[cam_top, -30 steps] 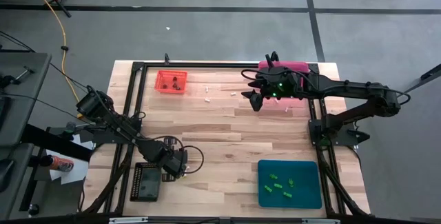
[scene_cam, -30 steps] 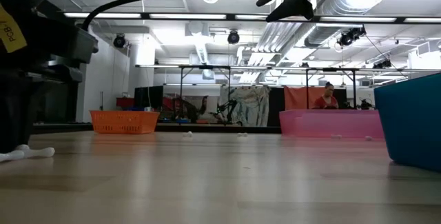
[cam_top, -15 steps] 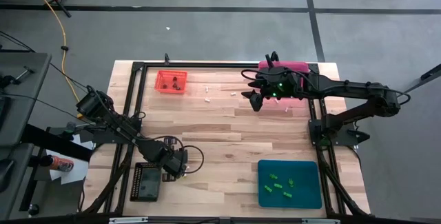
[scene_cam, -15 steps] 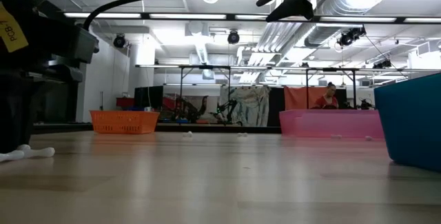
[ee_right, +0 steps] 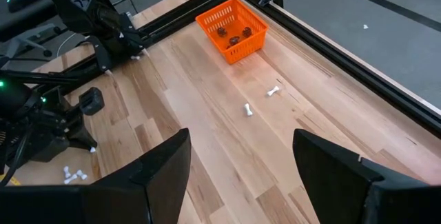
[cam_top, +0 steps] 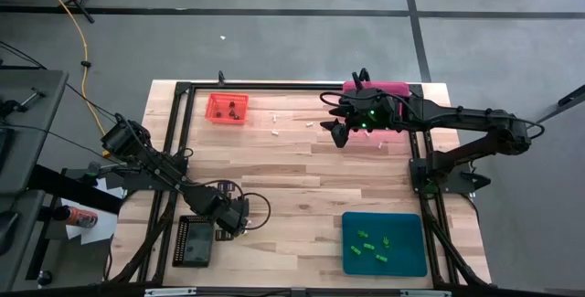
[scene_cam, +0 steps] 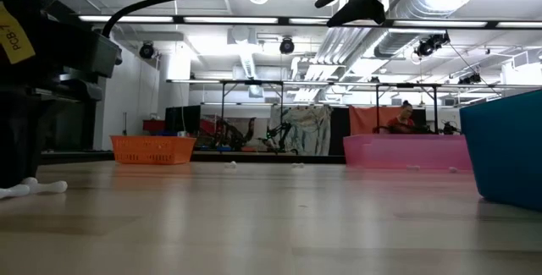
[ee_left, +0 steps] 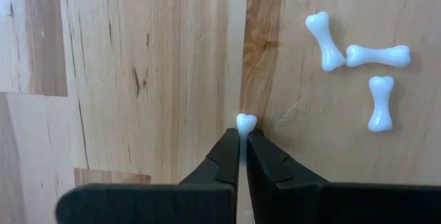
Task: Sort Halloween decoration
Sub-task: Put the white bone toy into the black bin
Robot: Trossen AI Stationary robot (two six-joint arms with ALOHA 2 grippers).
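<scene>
The left end effector [ee_left: 242, 156] sits low on the worktop [cam_top: 302, 187] near the black tray [cam_top: 193, 240], its 2 fingers pinched almost together on a small white bone [ee_left: 246, 123], only whose knobbed end shows between the tips. The low, flat grip suits a trinket this thin, likely the start of a lift toward a tray. 3 more white bones [ee_left: 360, 65] lie just beside the gripped one, close enough that a careless lift could nudge them.

The right end effector [ee_right: 241, 156] hovers high over the far side of the worktop beside the pink tray [cam_top: 396, 90], fingers spread wide and holding nothing, apparently waiting. Past it, 3 loose white bones [ee_right: 260, 101] lie on the bare wood near the orange tray [ee_right: 233, 29], which holds dark brown pieces [ee_right: 233, 38]. The teal tray [cam_top: 385, 243] at the near right edge carries several green trinkets [cam_top: 370, 245].

From the low view, what lies inside the pink tray cannot be made out. Cables coil around the left arm near the black tray.
</scene>
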